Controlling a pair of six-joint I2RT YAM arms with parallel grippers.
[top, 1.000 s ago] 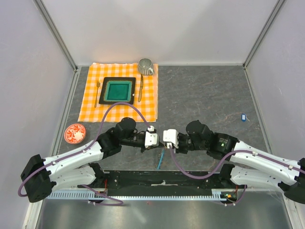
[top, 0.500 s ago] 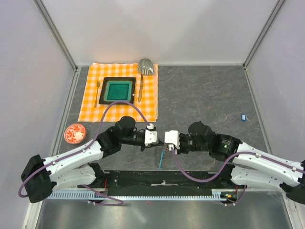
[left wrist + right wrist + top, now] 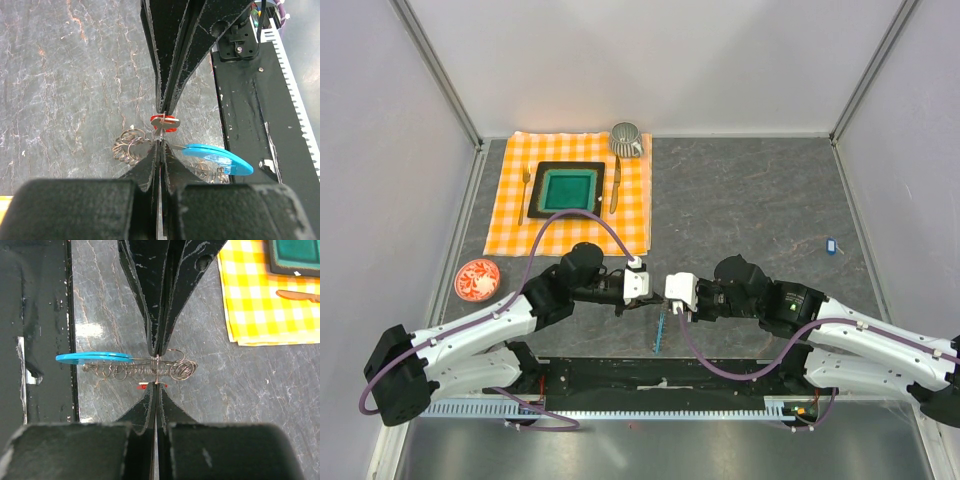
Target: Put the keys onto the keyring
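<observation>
The two arms meet tip to tip over the grey table, near its front edge and about midway across. The left gripper has its fingers pressed flat together, and the wire coil of the keyring bunches right at their tips, so it appears to pinch the keyring. The right gripper is likewise pressed together. The red key sits at its tip, with the red tag caught between the fingers and a short metal blade slanting off toward the left gripper.

In the right wrist view the coil lies stretched across the gap between the two sets of fingertips. Its light-blue strip sticks out to one side, toward the black base plate. From above, that strip shows as a thin blue line running from the meeting point toward the arms' bases. The coil hangs well clear of the table.

The blue key lies alone on the table, well apart from both grippers, near the right wall.

At the back left an orange checked cloth carries a green tray, a fork, a knife and a cup. A red saucer sits by the left wall, beside the left arm.
</observation>
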